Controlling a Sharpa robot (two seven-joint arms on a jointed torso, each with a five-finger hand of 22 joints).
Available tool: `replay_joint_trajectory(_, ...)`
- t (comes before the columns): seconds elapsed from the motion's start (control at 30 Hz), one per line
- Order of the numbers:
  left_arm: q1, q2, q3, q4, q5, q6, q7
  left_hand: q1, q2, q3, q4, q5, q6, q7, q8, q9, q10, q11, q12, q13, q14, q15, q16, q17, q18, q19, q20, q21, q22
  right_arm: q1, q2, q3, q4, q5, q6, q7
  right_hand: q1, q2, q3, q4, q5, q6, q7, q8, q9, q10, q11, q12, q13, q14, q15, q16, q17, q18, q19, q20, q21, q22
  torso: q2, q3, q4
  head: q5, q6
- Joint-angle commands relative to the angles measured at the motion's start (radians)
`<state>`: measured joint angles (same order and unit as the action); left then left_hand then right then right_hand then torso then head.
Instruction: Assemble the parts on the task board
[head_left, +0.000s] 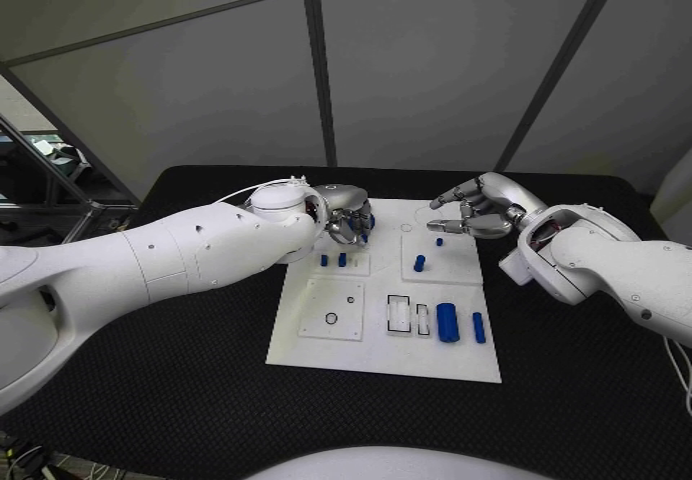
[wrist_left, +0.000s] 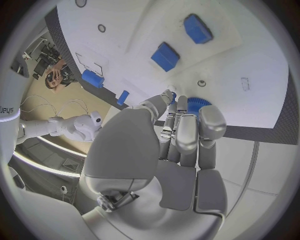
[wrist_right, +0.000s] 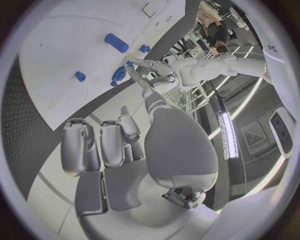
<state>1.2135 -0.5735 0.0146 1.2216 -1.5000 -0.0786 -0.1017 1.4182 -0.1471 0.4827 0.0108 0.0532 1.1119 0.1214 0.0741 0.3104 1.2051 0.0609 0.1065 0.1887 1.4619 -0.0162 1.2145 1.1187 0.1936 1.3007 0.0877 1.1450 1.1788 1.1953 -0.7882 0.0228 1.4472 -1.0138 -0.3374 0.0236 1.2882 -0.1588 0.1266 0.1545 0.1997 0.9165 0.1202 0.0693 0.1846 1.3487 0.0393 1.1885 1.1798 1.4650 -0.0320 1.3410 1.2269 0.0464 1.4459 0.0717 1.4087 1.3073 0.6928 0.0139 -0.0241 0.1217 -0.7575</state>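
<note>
**Two robot hands over the far edge of a white task board**

Seen from the head camera: black tabletop (head_left: 144, 400) carrying a white task board (head_left: 378, 352) at its middle, long side running from near edge to far edge.

Left hand (head_left: 343, 216) poised over the board's far left corner, fingers curled inward and pointing down. From the left wrist camera, fingertips (wrist_left: 187, 107) closed round a small blue peg, held just above the board's far edge.

Right hand (head_left: 477, 211) hovering at the board's far right corner, fingers partly curled and apart, nothing between them; same loose, empty curl visible from the right wrist camera (wrist_right: 119, 150).

On the board, toward the far left: two small blue pegs (head_left: 333, 260) standing side by side in a raised square plate. Toward the far right: one blue peg (head_left: 420, 264) upright in a second square plate, with a tinier blue piece (head_left: 440, 241) beyond it. Near the board's near right corner: a large blue cylinder (head_left: 449, 322) lying flat, and a slimmer blue bar (head_left: 479, 327) just beside it at the right edge. Left of the cylinder: two rectangular slots (head_left: 400, 313) outlined in black. Toward the near left: a square plate with a small ring-shaped hole (head_left: 332, 319).
</note>
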Motion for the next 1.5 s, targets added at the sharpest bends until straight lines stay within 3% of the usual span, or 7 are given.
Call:
replay_joint_trajectory(0.03,0.003,-0.011,0.01,0.02,0.023,-0.045,0.018,-0.008,0.0,-0.005,0.002,-0.001,0.007,0.001,0.002,-0.002,0.009,-0.001,0.004,-0.001,0.03,-0.004,0.006,-0.001,-0.083,0.005,0.001,0.007,0.001,0.002,0.0,0.001,-0.001,-0.002,0.004,0.01,0.001,0.008,0.0,0.004,0.001,0.009,-0.001,-0.003,0.001,0.001,-0.004,0.002,0.001,0.029,-0.009,-0.001,0.001,0.007,-0.002,-0.001,-0.003,0.045,0.0,-0.0003,0.0005,0.004,0.001)
replay_joint_trajectory(0.17,0.002,-0.039,0.032,0.047,0.033,-0.037,0.015,-0.018,-0.003,-0.01,0.005,-0.002,0.009,0.001,0.0,-0.005,0.011,-0.001,0.002,-0.006,0.029,-0.004,0.006,-0.004,-0.084,0.006,0.001,0.008,0.003,0.002,0.0,0.001,-0.003,-0.002,0.004,0.011,0.001,0.008,0.0,0.004,0.001,0.009,-0.001,-0.003,0.001,0.001,-0.004,0.002,0.001,0.029,-0.009,-0.001,0.001,0.007,-0.002,-0.001,-0.003,0.045,0.0,-0.0004,0.0009,0.004,0.0)
replay_joint_trajectory(0.37,0.001,-0.079,0.043,0.067,0.038,-0.013,0.001,-0.024,-0.006,-0.013,0.007,-0.003,0.01,0.001,-0.001,-0.007,0.011,0.0,0.001,-0.008,0.029,-0.004,0.005,-0.007,-0.083,0.005,0.001,0.008,0.003,0.002,-0.002,0.001,-0.003,-0.002,0.005,0.01,0.001,0.008,0.0,0.004,0.001,0.009,-0.001,-0.003,0.001,0.001,-0.004,0.002,0.001,0.029,-0.009,-0.001,0.001,0.007,-0.002,-0.001,-0.003,0.045,0.0,0.0008,0.0013,0.008,0.002)
replay_joint_trajectory(0.8,-0.007,-0.131,0.046,0.075,0.04,0.046,-0.031,-0.03,-0.01,-0.017,0.009,-0.004,0.011,0.0,-0.002,-0.009,0.012,-0.001,0.0,-0.011,0.028,-0.004,0.003,-0.011,-0.083,0.003,0.001,0.005,0.002,0.002,-0.005,0.001,-0.003,-0.002,0.006,0.009,0.001,0.008,0.0,0.004,0.001,0.009,-0.001,-0.003,0.001,0.001,-0.004,0.002,0.001,0.029,-0.009,-0.001,0.001,0.007,-0.002,-0.001,-0.003,0.045,0.001,0.0008,-0.0015,0.013,0.002)
replay_joint_trajectory(1.03,-0.018,-0.132,0.046,0.074,0.04,0.053,-0.032,-0.031,-0.011,-0.018,0.01,-0.004,0.011,0.0,-0.002,-0.01,0.012,-0.001,-0.001,-0.012,0.028,-0.004,0.003,-0.012,-0.083,0.003,0.001,0.005,0.001,0.002,-0.005,0.001,-0.003,-0.002,0.007,0.008,0.001,0.008,0.0,0.004,0.001,0.009,-0.001,-0.003,0.001,0.001,-0.004,0.002,0.001,0.029,-0.009,-0.001,0.001,0.007,-0.002,-0.001,-0.003,0.045,0.002,0.0005,-0.0022,0.015,0.0)
replay_joint_trajectory(1.5,-0.022,-0.123,0.046,0.065,0.04,0.07,-0.042,-0.032,-0.012,-0.019,0.01,-0.005,0.011,0.0,-0.003,-0.011,0.012,-0.001,-0.001,-0.013,0.028,-0.004,0.002,-0.014,-0.083,0.002,0.001,0.004,0.001,0.002,-0.003,0.001,-0.004,-0.002,0.007,0.008,0.001,0.008,0.0,0.004,0.001,0.009,-0.001,-0.003,0.001,0.001,-0.004,0.002,0.001,0.029,-0.009,-0.001,0.001,0.007,-0.002,-0.001,-0.003,0.045,0.001,0.0006,-0.0018,0.014,-0.002)
